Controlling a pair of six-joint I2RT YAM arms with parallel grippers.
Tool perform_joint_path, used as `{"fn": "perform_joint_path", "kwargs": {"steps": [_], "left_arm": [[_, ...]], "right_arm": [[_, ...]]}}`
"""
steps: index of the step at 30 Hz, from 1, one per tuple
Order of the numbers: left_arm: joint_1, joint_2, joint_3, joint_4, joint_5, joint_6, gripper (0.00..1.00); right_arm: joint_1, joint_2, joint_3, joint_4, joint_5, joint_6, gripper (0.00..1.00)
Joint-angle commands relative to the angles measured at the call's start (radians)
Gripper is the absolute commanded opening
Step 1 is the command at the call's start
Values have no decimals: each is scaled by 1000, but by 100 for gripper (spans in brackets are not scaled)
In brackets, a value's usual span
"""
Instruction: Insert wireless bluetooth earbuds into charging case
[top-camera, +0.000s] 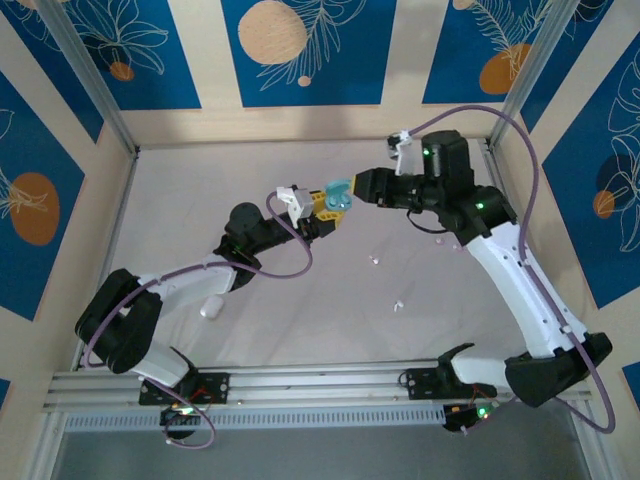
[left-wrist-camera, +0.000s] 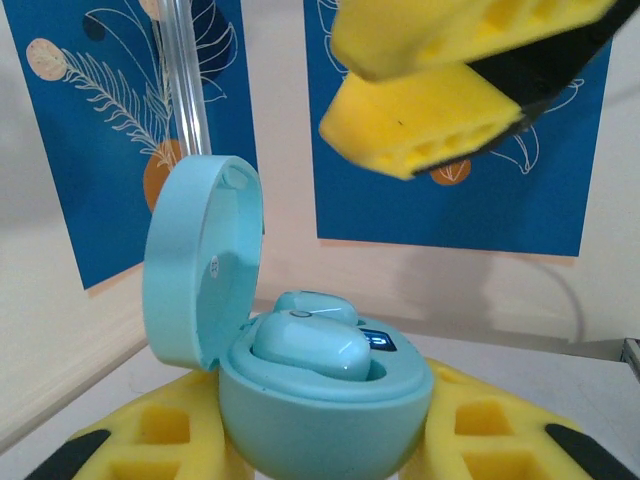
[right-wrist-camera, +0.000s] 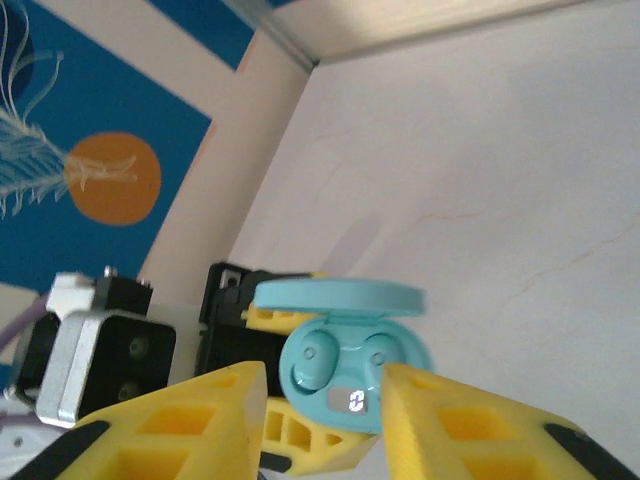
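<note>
**Surface and enclosure.** The worktop (top-camera: 300, 310) is a flat, pale grey sheet. Cream walls carrying blue posters (top-camera: 300, 50) with white leaf outlines and orange discs enclose it on three sides. Aluminium frame posts (top-camera: 90, 75) stand in the corners beyond the case. An aluminium rail (top-camera: 320, 385) runs along the edge on the arm-base side of the case.

**Container.** The light blue, round plastic charging case (top-camera: 338, 196) is held off the worktop, roughly over its middle. Its hinged lid (left-wrist-camera: 200, 260) stands open and upright. Two light blue glossy earbuds (left-wrist-camera: 310, 345) sit side by side in the wells of the case base, their upper faces showing above the rim. A small lit display (right-wrist-camera: 355, 400) shows on the front of the case, below the earbuds.

**Fingers.** The yellow left fingers (left-wrist-camera: 150, 440) are closed on the base of the case, one on each side. The yellow right fingers (right-wrist-camera: 180, 420) stand slightly apart with nothing between them. They are just beside the case, on the side opposite the left fingers, and do not touch it.

**Loose items.** One tiny white earbud (top-camera: 375, 260) and another (top-camera: 397, 304) lie on the worktop, on the arm-base side of the case and well apart from it. A white rounded object (top-camera: 210, 308) lies farther from the case, beside the left arm.
</note>
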Motion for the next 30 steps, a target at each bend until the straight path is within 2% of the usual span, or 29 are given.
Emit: {"fn": "perform_joint_path", "kwargs": {"steps": [1,8,14,20,26,30], "left_arm": [[-11,-33,18,18,28,15,31],[-14,-47,21,-6,51,20,31],[-15,-52,24,-7,40,18,31],[-15,-46,34,31,17,-11,31],[-15,-30,60,50,26,-24,31],[-14,-21,71,65,42,-41,31]], "right_arm": [[-59,46,24,27,-52,70,41],[-81,195,132,-15,-197,107,46],[-76,273,209,-105,-296,54,48],[-79,211,98,-92,-359,6,48],[-114,152,-3,-27,-481,48,49],[-134,130,-69,39,-573,104,55]]}}
